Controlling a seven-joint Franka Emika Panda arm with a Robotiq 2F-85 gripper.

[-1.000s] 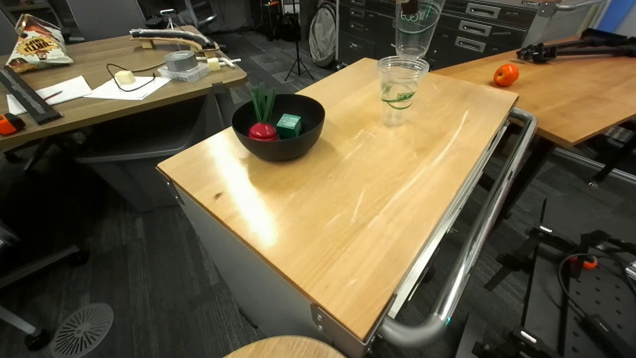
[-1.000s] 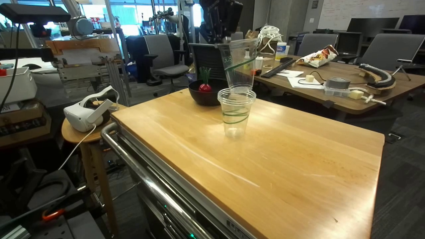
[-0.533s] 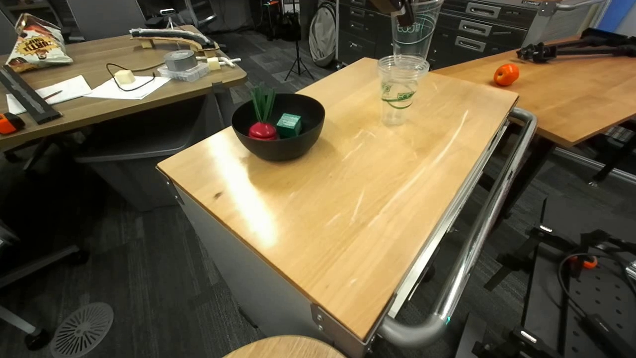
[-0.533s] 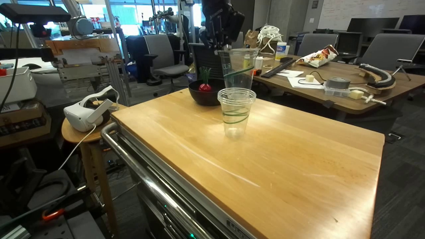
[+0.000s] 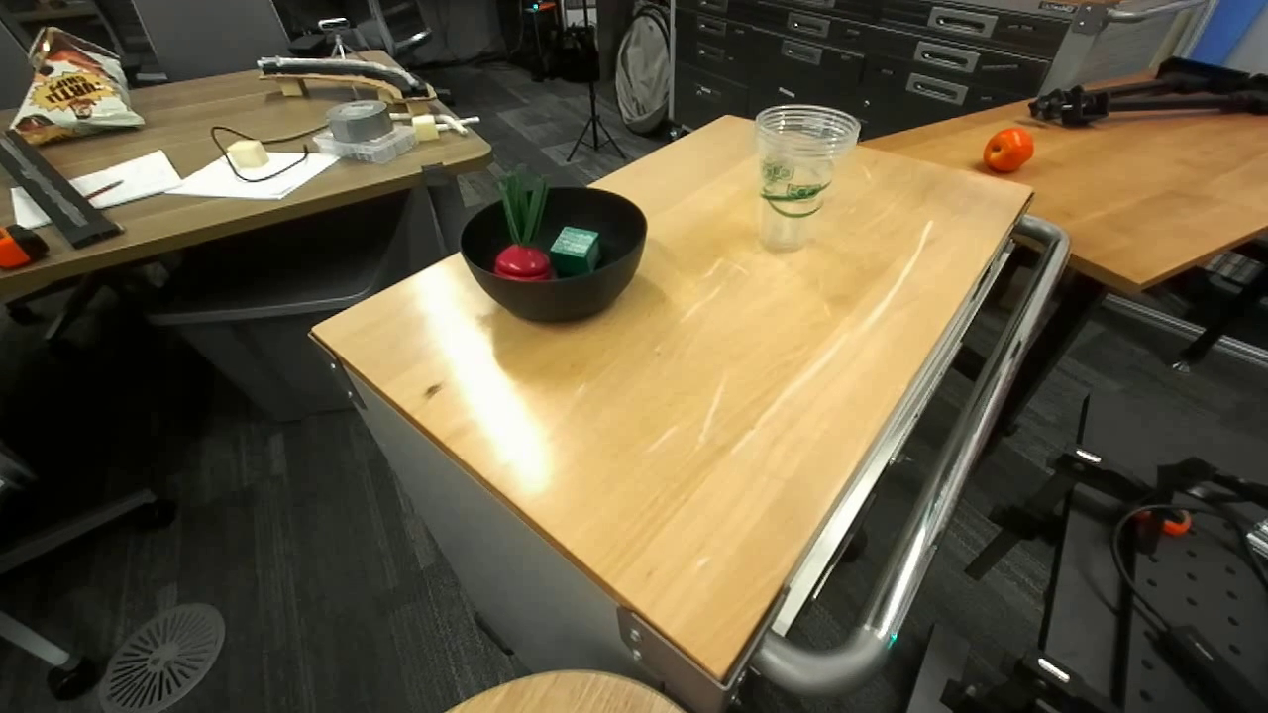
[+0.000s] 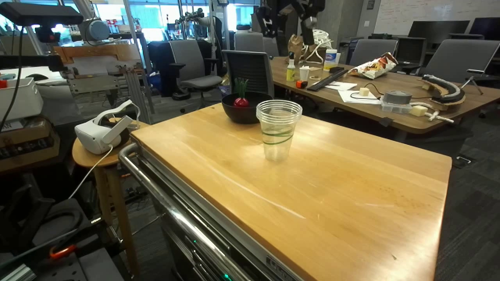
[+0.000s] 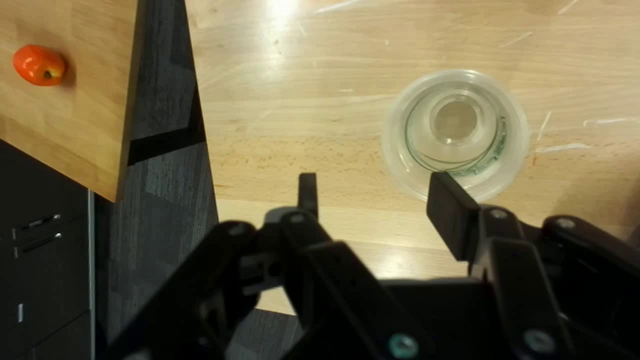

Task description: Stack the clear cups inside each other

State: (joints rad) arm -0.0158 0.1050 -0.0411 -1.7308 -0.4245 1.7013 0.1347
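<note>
Your clear cups (image 5: 800,183) are standing upright on the desk (image 5: 693,396), nested one inside another, rims bunching at the top in both exterior views, green print showing through the walls. Your jaws are standing well apart, holding nothing, hanging higher than the cups and not touching them; in the wrist view one side is overlapping the cups' edge. A black bowl (image 5: 584,300) is sitting near the cups, apart from them, with a red radish (image 5: 523,262) and a green block (image 5: 577,252) lying inside. An orange-red fruit (image 7: 38,65) is resting on a second desk (image 7: 85,130).
</note>
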